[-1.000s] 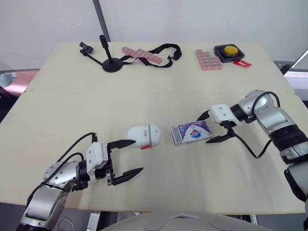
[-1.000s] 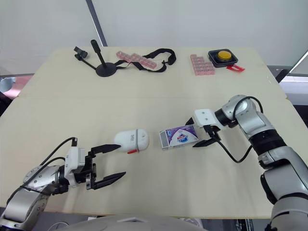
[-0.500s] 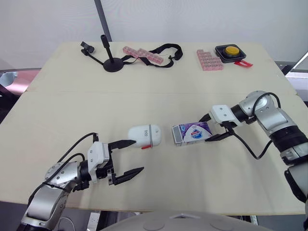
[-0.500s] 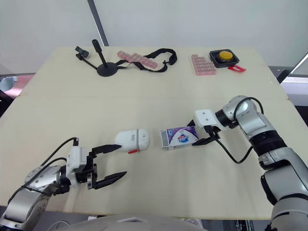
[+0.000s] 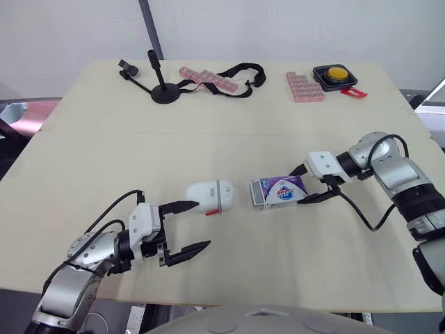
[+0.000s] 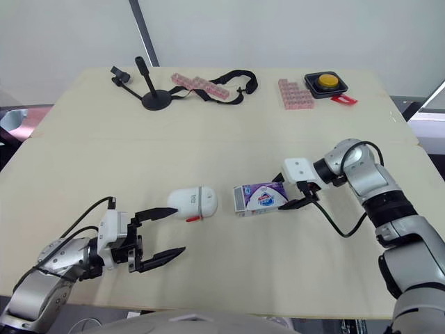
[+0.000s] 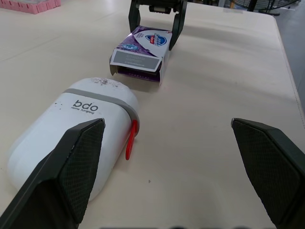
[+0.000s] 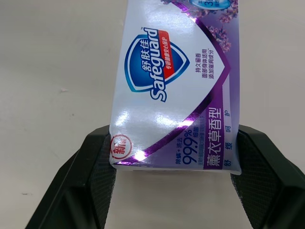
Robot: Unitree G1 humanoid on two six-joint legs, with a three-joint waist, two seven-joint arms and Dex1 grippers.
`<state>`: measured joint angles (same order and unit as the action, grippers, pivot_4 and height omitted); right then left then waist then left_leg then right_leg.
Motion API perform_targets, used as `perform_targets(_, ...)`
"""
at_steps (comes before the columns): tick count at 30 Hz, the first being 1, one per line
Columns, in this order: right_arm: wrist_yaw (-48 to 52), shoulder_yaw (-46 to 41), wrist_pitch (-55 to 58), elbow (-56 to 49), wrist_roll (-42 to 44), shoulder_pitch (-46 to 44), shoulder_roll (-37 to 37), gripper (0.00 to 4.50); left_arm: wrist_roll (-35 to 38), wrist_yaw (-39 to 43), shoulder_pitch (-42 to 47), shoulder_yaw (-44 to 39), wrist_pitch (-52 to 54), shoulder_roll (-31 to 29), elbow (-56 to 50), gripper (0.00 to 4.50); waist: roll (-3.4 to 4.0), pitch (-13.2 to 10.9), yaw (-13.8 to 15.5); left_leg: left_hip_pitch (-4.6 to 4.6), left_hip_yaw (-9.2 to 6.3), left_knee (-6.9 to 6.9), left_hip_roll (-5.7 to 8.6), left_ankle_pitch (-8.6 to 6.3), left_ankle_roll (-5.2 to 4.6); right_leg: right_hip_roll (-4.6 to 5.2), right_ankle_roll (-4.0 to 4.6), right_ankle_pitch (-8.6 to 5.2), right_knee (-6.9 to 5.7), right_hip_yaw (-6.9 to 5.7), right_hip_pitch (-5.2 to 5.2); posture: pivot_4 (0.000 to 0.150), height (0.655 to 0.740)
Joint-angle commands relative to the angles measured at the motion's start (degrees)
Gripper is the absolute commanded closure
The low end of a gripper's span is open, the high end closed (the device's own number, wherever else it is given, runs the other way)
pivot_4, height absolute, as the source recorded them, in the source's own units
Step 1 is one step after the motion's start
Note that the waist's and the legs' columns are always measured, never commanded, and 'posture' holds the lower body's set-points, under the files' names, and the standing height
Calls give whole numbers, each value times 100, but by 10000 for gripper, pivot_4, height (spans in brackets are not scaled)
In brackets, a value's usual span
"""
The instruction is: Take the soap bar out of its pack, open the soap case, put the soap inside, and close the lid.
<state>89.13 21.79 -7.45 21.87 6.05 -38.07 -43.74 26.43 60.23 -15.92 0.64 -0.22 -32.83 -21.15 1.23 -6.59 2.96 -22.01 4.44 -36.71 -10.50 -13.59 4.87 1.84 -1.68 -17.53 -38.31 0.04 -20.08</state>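
The purple soap pack lies flat at the table's middle right, and the end flap facing the case hangs open. My right gripper is shut on the pack's right end, both pads pressing its sides. The white oval soap case, with a grey band and a red latch, lies closed just left of the pack. My left gripper stands open near the table's front edge. Its far finger is beside the case's left end and nothing is between the fingers.
Along the table's far edge stand a black stand, a strip of pink blocks with a black strap, a pink block plate and a black box with a yellow button.
My right gripper's fingers have drawn in from a wider spread onto the soap pack's end. The left gripper stays open beside the case.
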Motion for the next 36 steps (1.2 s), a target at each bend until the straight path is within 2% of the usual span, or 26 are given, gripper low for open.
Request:
perform_targets(1, 306, -314, 655, -697, 272, -103, -409, 11683, 84, 2, -45, -51, 6, -72, -204, 0, 0, 0, 14, 0, 0, 0, 0, 0, 0, -1, 0, 0, 0, 0, -1, 1500, 7400)
perform_targets(11, 267, -115, 1888, -1979, -6, -320, -1053, 11683, 89, -18, 15, -10, 109, -70, -227, 0, -4, 2, 45, 8, 8, 1, -3, -3, 10, -5, -4, 0, 0, 17, 1, 1500, 7400)
perform_targets(17, 197, 92, 1751, -2077, -624, -635, -1177, 11683, 88, 1, 27, -11, 124, -81, -221, 0, -4, 2, 38, 14, 14, 1, -5, -5, 14, -5, -4, 0, -1, 24, 0, 1500, 7400)
perform_targets(24, 298, 255, 1810, -2350, -944, -829, -1212, 11683, 54, -52, 41, 41, 136, -45, -229, 0, -4, 2, 33, 14, 22, 1, -9, -7, 17, -12, -5, 0, -2, 39, -2, 1500, 7400)
perform_targets(36, 337, 458, 2084, -2469, -803, -969, -1402, 11683, 40, -106, 19, 81, 128, -10, -225, 0, -4, 2, 32, 27, 32, 2, -13, -9, 21, -16, -5, 0, -6, 58, -2, 1500, 7400)
